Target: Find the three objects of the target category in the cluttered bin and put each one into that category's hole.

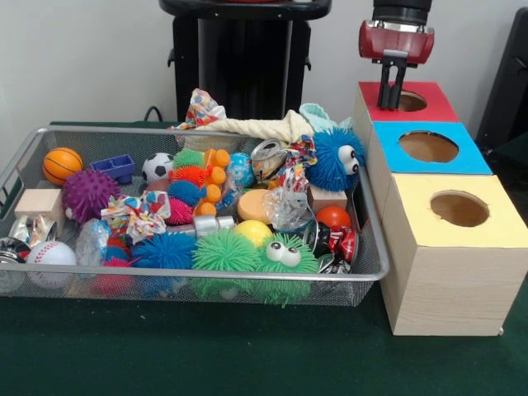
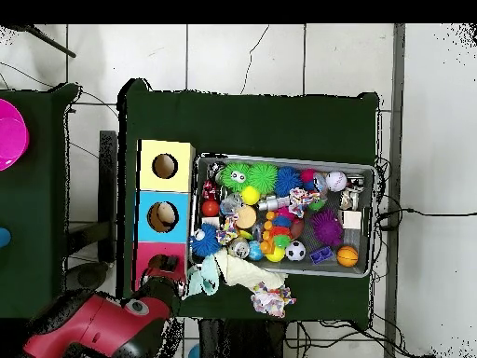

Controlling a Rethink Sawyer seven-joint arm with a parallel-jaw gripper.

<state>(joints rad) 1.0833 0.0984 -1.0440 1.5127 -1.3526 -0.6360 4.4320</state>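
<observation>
The bin is a wire-mesh basket full of toys: spiky rubber balls, small sport balls, wooden blocks, crumpled wrappers and cans. It also shows in the overhead view. The hole, with its red panel, tops the farthest wooden box to the bin's right. My gripper hangs straight above this hole, its tips just over the near-left rim. It is closed, with nothing between the jaws. In the overhead view my gripper and arm cover most of the red panel.
The blue-panelled hole and the yellow-panelled hole sit on boxes in line nearer the camera. A white rope toy and a patterned cloth hang over the bin's far rim. A pink object lies on a side table.
</observation>
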